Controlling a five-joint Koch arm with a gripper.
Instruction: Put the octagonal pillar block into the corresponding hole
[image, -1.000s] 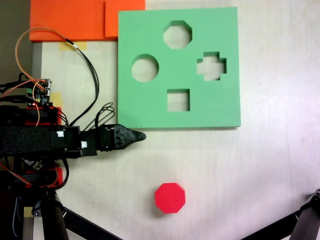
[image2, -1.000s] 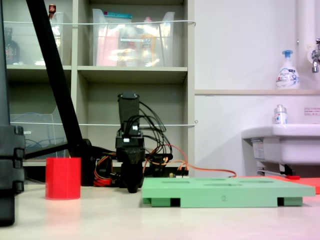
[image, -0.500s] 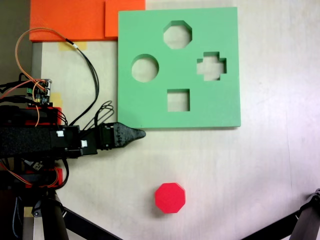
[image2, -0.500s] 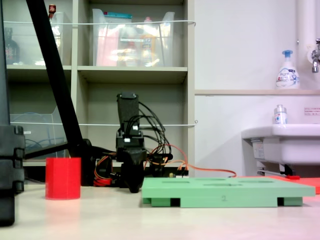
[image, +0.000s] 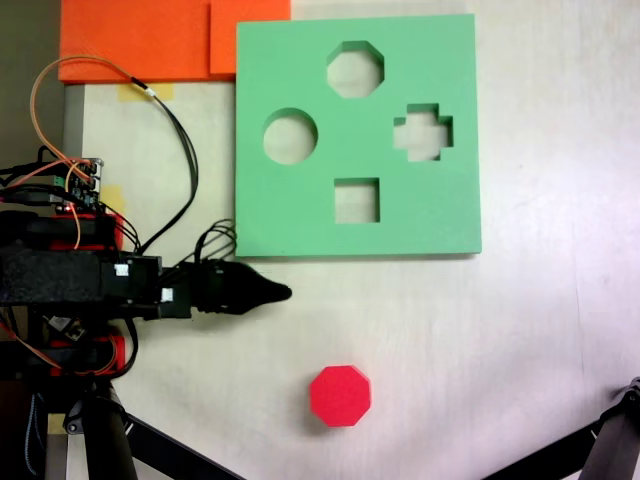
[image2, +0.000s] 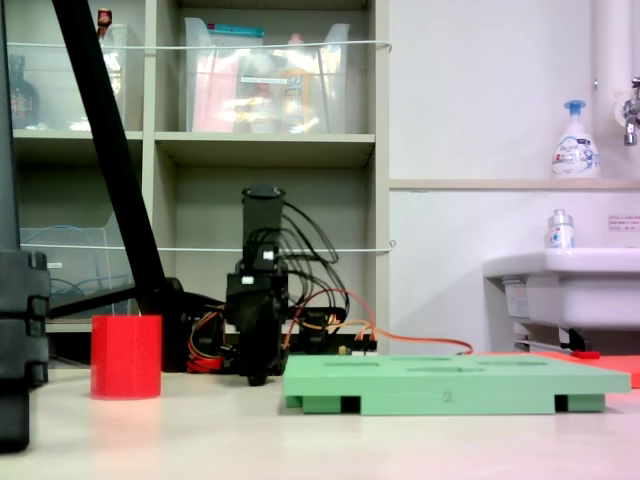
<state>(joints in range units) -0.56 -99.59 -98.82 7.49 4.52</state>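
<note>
Octagonal pillar block stands alone on the table, well apart from the green board and its corresponding hole, while the gripper hovers beside the board's edge, holding nothing, its jaws tapering to one point.

A pale table carries the green board (eight-sided cutout) and red block.

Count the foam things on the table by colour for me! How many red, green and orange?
Red: 1, the octagonal pillar block
Green: 1, the board with four cutouts
Orange: 2, the overlapping sheets at the top edge
Total: 4
</note>
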